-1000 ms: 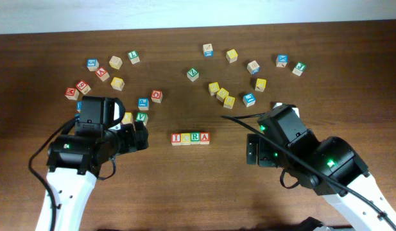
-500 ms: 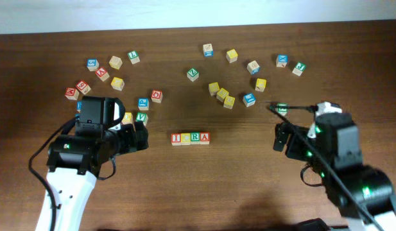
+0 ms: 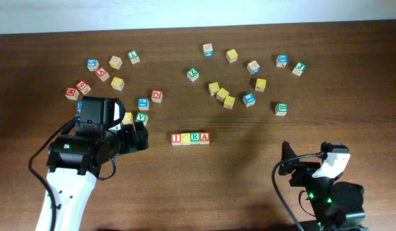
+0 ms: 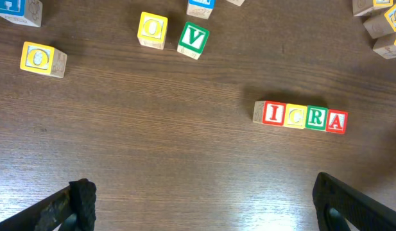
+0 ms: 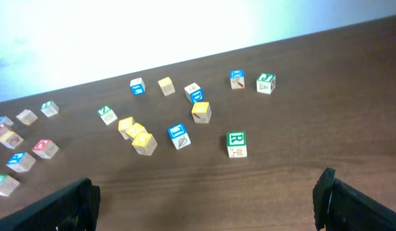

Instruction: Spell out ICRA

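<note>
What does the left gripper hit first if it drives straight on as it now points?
Most likely bare table: the open left gripper looks steeply down at clear wood. Skimming on along that line, the green V block comes next. The ICRA row sits off to its right. Depth unclear.

On the dark brown wooden table (image 4: 153, 147), ahead and left of the left gripper (image 4: 203, 196), a yellow-printed "O" wooden cube (image 4: 152, 29) sits just beside a tilted green "V" cube (image 4: 193, 40). Ahead of the right gripper (image 5: 207, 192), a green-printed cube (image 5: 236, 142) stands alone, to the right of a blue-printed cube (image 5: 178, 136) and a cluster of yellow cubes (image 5: 137, 135).
</note>
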Action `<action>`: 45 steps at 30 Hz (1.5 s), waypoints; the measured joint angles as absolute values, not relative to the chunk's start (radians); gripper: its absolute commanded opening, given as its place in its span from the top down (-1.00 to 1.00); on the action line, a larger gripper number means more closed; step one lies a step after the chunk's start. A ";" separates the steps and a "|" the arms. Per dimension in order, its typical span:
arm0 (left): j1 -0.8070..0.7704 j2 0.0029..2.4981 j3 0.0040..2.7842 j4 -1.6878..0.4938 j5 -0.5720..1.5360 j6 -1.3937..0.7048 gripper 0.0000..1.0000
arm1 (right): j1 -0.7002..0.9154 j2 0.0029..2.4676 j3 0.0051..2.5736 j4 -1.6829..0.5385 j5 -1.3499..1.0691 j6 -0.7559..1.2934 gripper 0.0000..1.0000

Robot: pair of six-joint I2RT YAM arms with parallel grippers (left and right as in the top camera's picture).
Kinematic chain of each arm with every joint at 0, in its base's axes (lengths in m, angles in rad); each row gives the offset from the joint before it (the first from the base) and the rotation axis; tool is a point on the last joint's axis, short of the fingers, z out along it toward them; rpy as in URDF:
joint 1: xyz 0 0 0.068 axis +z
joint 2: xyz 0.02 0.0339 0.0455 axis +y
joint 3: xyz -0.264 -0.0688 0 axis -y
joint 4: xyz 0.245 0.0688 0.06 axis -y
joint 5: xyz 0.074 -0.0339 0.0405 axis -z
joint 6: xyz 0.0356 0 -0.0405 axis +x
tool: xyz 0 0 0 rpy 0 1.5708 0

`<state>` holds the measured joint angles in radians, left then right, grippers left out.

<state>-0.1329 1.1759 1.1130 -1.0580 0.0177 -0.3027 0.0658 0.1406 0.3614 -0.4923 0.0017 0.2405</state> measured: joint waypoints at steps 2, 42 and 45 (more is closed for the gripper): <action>-0.133 1.176 1.113 -1.058 0.018 -0.303 -0.98 | 0.066 0.112 0.304 -0.419 -0.002 0.208 -0.97; -0.133 1.176 1.113 -1.058 0.018 -0.303 -0.98 | 0.136 0.014 0.011 -0.075 -0.006 -0.034 -0.97; -0.133 1.176 1.113 -1.058 0.018 -0.303 -0.98 | 0.133 0.014 0.011 -0.075 -0.002 -0.001 -0.97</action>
